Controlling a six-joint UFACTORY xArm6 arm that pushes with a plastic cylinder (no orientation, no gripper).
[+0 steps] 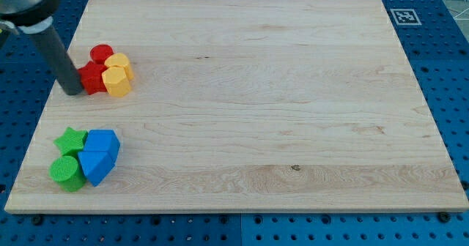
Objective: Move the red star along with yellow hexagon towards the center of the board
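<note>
The red star (92, 78) lies near the view's upper left of the wooden board (249, 92), touching the yellow hexagon (116, 80) on its right. A red round block (101, 54) and a second yellow block (122, 62) sit just above them, all packed in one cluster. My tip (72, 91) rests on the board right against the red star's left side, to the left of the whole cluster.
A second cluster sits at the view's lower left: a green star (70, 140), a green cylinder (67, 171), and two blue blocks (100, 156). A fiducial tag (402, 16) marks the board's upper right corner.
</note>
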